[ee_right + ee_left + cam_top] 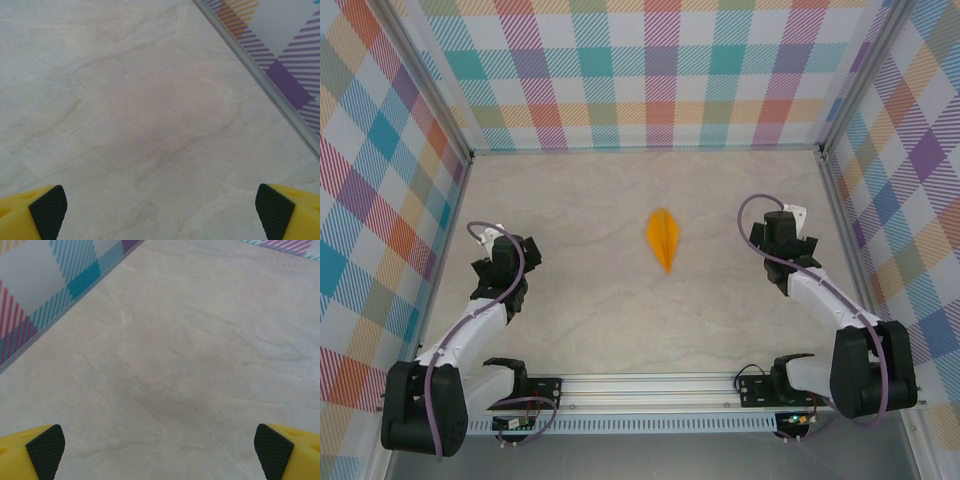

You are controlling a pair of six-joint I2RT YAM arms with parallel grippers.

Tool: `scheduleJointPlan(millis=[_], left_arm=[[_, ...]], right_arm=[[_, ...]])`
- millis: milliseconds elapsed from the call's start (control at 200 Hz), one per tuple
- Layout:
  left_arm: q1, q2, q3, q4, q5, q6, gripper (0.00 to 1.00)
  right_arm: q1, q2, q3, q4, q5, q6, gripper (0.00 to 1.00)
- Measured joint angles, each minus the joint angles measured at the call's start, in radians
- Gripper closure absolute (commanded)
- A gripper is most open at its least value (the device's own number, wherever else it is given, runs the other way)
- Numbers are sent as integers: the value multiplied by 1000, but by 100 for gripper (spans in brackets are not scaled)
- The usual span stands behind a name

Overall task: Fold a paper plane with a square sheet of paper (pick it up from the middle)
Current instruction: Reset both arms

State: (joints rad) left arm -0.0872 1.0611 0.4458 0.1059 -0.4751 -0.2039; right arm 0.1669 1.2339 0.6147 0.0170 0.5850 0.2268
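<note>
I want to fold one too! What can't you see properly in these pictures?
- Top view: the paper plane is too small to count its folds, and its underside is hidden against the table.
- Left wrist view: the bottom edge cuts off the fingers of the left claw.
- Right wrist view: the bottom edge cuts off the fingers of the right claw too.

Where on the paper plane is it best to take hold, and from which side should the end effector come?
Probably at the middle of the paper plane, on its lengthwise centre crease, coming down from above. It lies low on the table with its point toward the near edge, so a side approach finds little to hold. A pinch across its narrow width could catch the crease.
</note>
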Motion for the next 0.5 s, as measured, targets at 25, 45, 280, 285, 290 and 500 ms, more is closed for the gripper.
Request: scheduleJointPlan(millis=[25, 45, 280, 285, 290, 500], left_arm=[[5, 12, -8, 30, 19, 18, 0], [9, 24, -15, 58, 37, 32, 0], [40, 138, -103, 372, 232, 128, 0], [41, 140, -103, 376, 235, 129, 0], [41, 142, -105, 381, 238, 130, 0], [49, 282, -131, 602, 365, 168, 0]], right_arm=[[-1, 6, -18, 35, -5, -17, 0], [-3, 13, -34, 66, -10, -32, 0], [-50, 69, -170, 351, -159, -134, 0], [-51, 69, -171, 354, -161, -135, 0], [-52, 71, -173, 361, -166, -137, 0], [-76, 156, -214, 591, -292, -184, 0]])
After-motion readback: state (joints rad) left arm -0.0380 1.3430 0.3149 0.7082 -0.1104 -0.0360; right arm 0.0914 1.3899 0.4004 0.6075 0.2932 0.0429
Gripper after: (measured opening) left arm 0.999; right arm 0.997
